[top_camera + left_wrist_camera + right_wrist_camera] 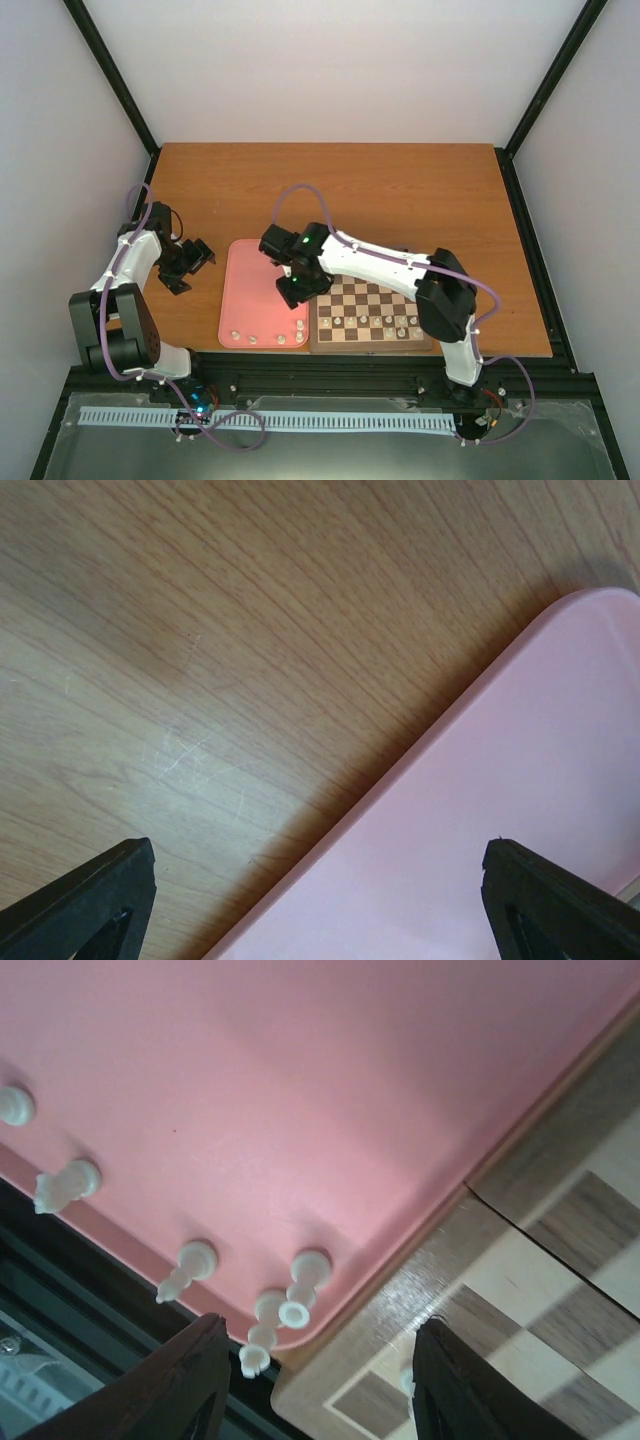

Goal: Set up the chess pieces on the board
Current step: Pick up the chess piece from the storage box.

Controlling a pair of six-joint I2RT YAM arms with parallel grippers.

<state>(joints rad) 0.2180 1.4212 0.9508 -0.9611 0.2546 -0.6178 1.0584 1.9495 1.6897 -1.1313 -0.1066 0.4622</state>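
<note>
Wooden table [400, 190] bears pink tray [255, 290] of chess pieces [195, 1260]; left tool [315, 890] and right tool [318, 1360] gape.

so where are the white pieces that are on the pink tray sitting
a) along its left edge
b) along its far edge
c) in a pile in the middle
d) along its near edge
d: the chess pieces on the pink tray stand strung out along its near edge, bunching toward the corner next to the board, while the middle and far part of the tray are bare.
</note>
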